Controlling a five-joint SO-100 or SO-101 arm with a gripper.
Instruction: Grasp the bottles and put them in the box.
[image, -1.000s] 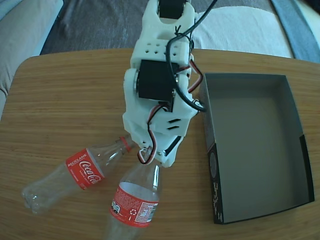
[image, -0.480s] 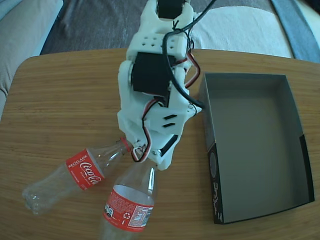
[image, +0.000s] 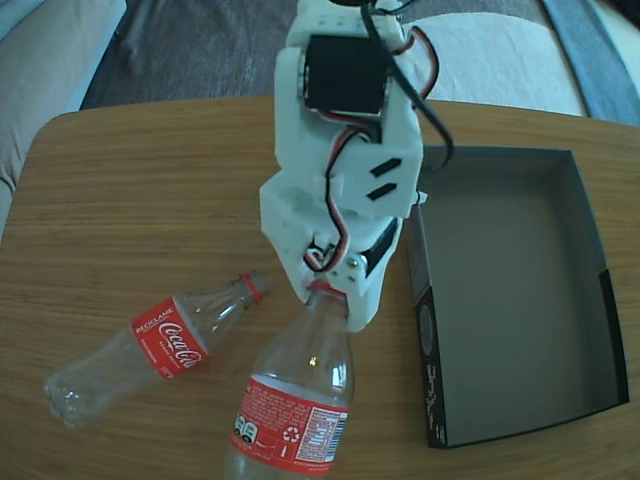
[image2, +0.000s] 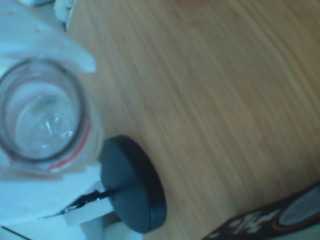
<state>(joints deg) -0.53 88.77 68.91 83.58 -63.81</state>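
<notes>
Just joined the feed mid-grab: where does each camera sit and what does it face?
Fixed view: high, looking down on the wooden table, box, lying bottle; white arm visible.
Wrist view: on the claw, looking down the held bottle mouth; white fingers visible.
Shared: held bottle, table, box edge.

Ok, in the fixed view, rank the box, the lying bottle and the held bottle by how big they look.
1. The box, clearly largest.
2 and 3. The held bottle and the lying bottle: unsure. The held one, raised by the hand, looks wider but sits nearer the camera and is cut off by the frame edge.
</notes>
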